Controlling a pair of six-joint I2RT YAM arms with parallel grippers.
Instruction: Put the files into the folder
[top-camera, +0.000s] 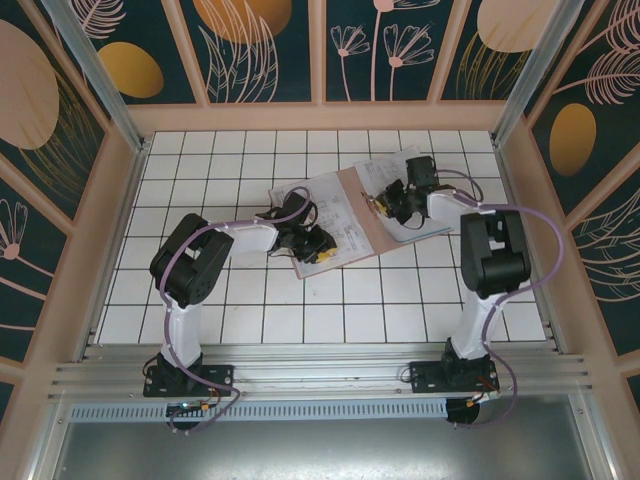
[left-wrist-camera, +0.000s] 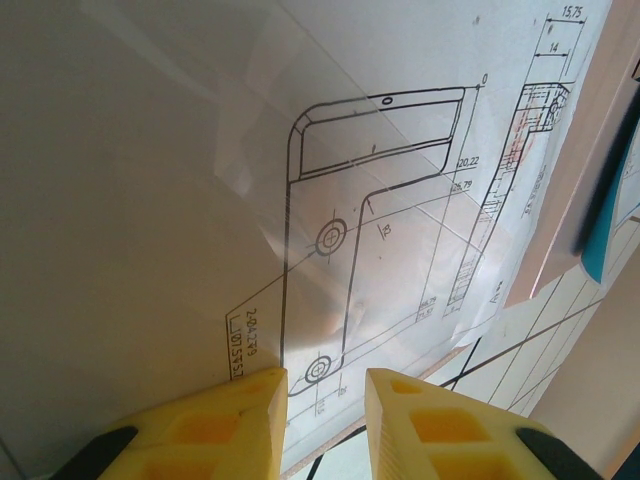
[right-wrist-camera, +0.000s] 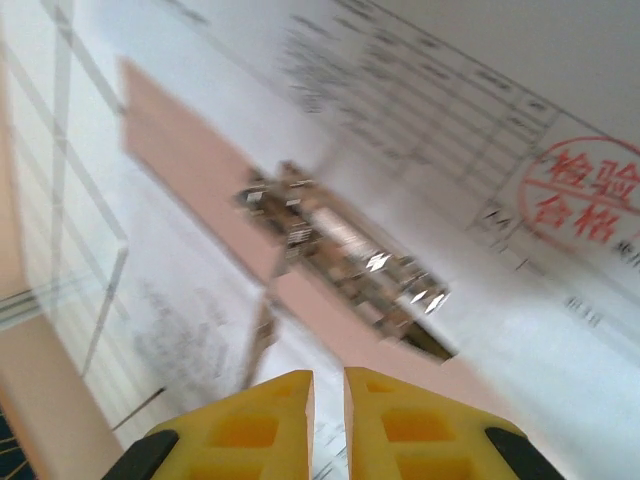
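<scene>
The pinkish-brown folder lies open mid-table, a metal clip on its card. White printed files cover its left side, and more sheets lie to the right over a teal-blue sheet. My left gripper is open at the near edge of a lifted drawing sheet, whose edge runs through the gap between the fingers. My right gripper sits at the folder's spine, nearly shut, with nothing in the slit. That view is blurred.
The white gridded tabletop is walled by a low tan rim and aluminium posts. A sheet with a red stamp lies right of the clip. The teal sheet and the folder's edge show past the drawing.
</scene>
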